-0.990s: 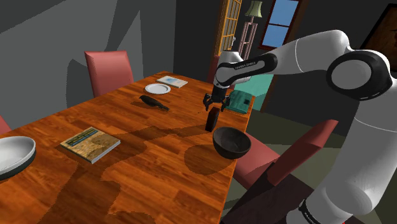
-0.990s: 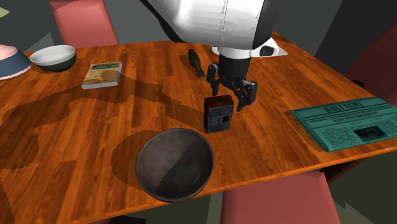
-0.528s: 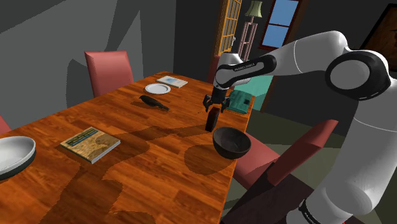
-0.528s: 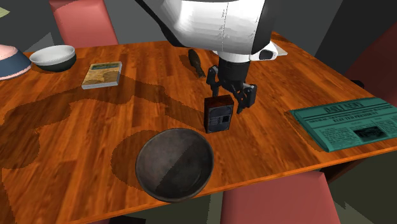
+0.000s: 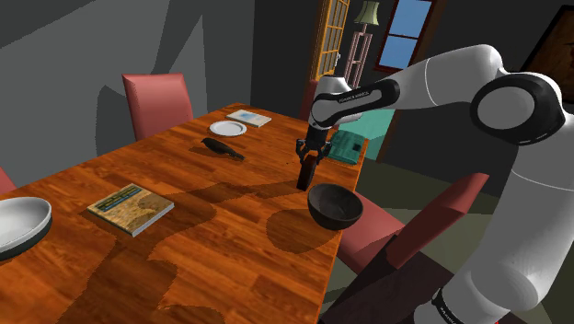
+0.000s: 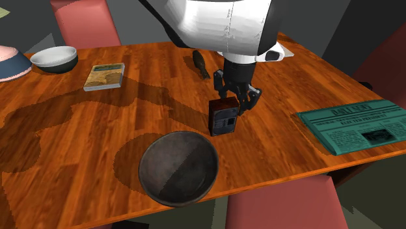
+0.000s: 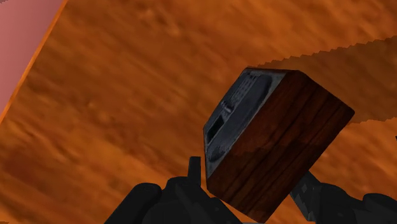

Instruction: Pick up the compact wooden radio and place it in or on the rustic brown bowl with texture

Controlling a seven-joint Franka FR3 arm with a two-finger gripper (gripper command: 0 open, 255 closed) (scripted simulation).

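Radio (image 6: 223,118) btw fingers (image 7: 312,197), nr bowl (image 6: 170,170)

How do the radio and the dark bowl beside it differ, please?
The radio is boxy, upright, wood-sided; the bowl is round, dark grey and wider. The hand is closing around the radio; the bowl sits untouched. Both rest on the wooden table.

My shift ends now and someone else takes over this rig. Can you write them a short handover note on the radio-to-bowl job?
The gripper is closing on the radio, around its top from above.
The radio, dark wood with a grey front, stands upright on the table, not yet lifted.
The bowl is dark and empty, on the table near its edge, close to the radio but apart from it.
Done: approach.
Left: finish the grasp, lift, carry over the bowl, set the radio inside, release.
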